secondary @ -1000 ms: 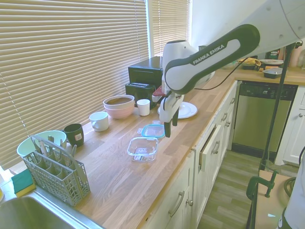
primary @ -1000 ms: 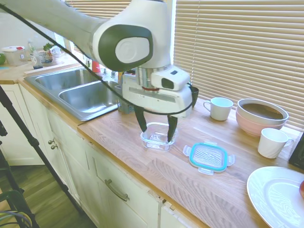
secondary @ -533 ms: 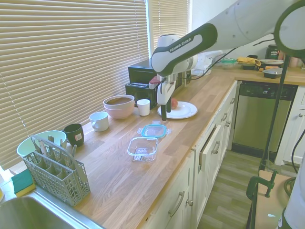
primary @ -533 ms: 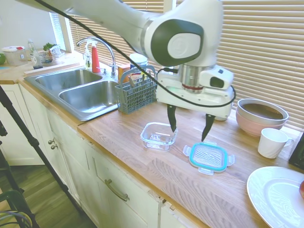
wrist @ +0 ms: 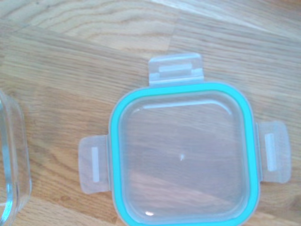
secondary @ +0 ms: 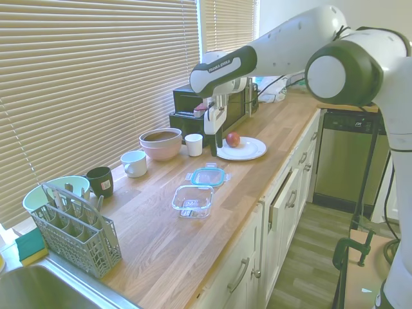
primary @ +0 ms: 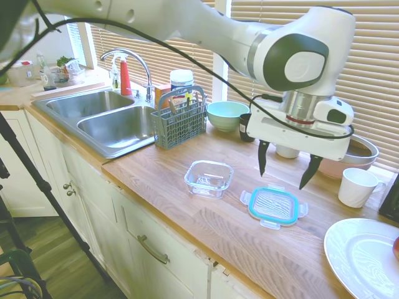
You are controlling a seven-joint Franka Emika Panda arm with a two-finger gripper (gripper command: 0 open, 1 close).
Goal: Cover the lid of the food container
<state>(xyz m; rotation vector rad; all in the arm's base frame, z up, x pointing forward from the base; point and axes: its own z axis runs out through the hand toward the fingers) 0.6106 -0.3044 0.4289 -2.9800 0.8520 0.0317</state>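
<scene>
The lid [primary: 273,206], clear with a teal rim and snap tabs, lies flat on the wooden counter to the right of the food container [primary: 208,178], a small square clear glass dish that holds nothing. My gripper [primary: 285,169] hangs open a little above the lid, its two dark fingers spread wide and holding nothing. From the other side, the gripper [secondary: 214,147] stands beyond the lid [secondary: 209,176] and the container [secondary: 192,200]. The wrist view looks straight down on the lid [wrist: 183,155], with the container's glass edge [wrist: 11,160] at one side.
A white plate [primary: 365,255] with an apple [secondary: 233,139] lies at the right. Stacked pink and white bowls [primary: 358,152], white cups [primary: 356,187], a teal bowl [primary: 227,114] and a utensil caddy [primary: 181,121] line the back. The sink [primary: 106,118] is on the left.
My gripper has swung right, from around the glass container to above the lid, staying open. Lid and container have not moved.
</scene>
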